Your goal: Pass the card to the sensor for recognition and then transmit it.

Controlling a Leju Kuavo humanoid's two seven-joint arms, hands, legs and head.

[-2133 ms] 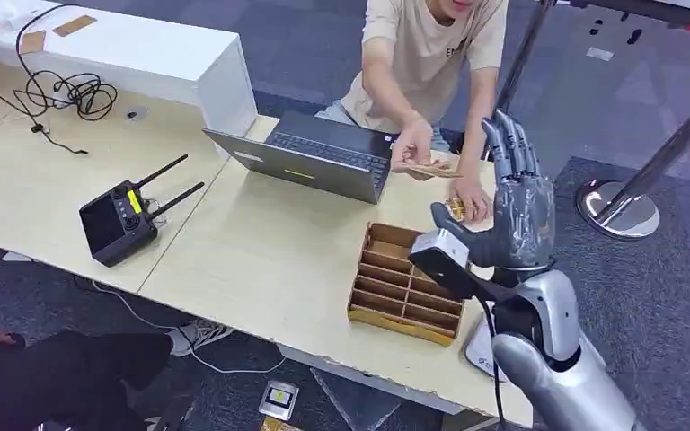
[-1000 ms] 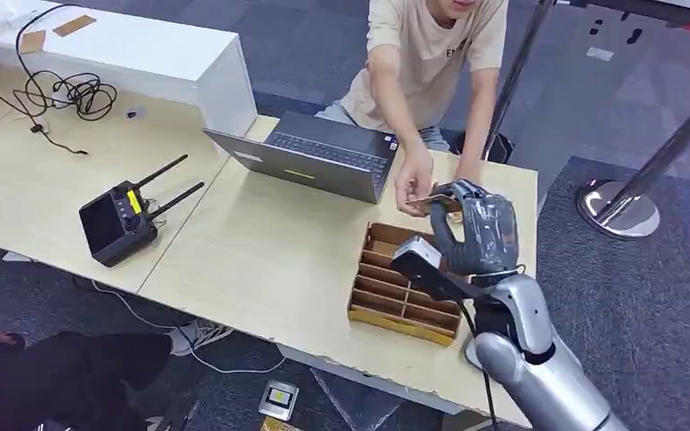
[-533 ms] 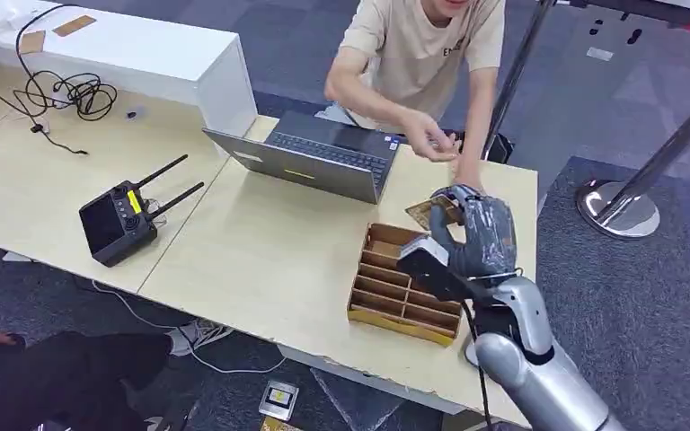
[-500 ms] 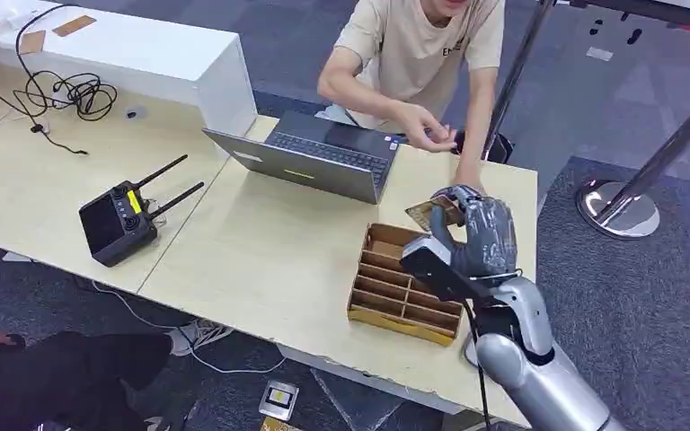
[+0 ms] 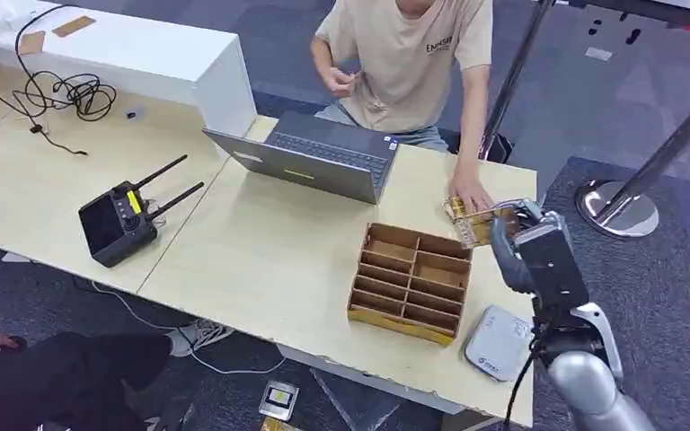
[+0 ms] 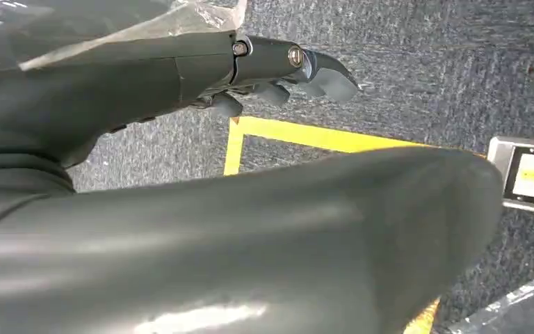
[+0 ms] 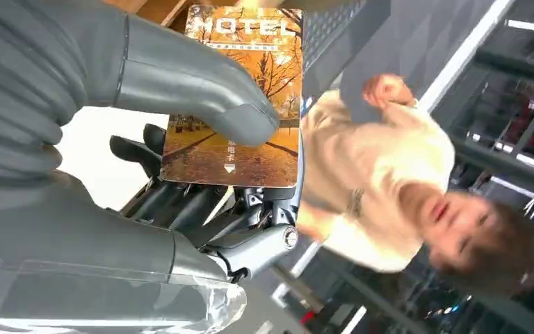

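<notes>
My right hand (image 5: 518, 242) hangs over the table's right end, past the wooden divider box (image 5: 411, 281). It pinches an orange hotel card (image 5: 483, 225). In the right wrist view the thumb (image 7: 195, 87) presses the card (image 7: 247, 104) against the dark fingers behind it. The card shows an autumn tree picture. A flat grey-white sensor (image 5: 498, 343) lies on the table near the front edge, below the hand and apart from it. My left hand (image 6: 278, 66) hangs over the carpet floor with nothing in it.
A person in a beige shirt sits behind the table, one hand (image 5: 473, 197) resting on a small card stack (image 5: 455, 207) close to my right hand. An open laptop (image 5: 323, 162) and a black controller (image 5: 117, 220) stand further left. A stanchion base (image 5: 618, 208) stands at right.
My right hand closed on the card the person handed over, then swung right off the divider box and turned. The person's other hand drew back to the chest.
</notes>
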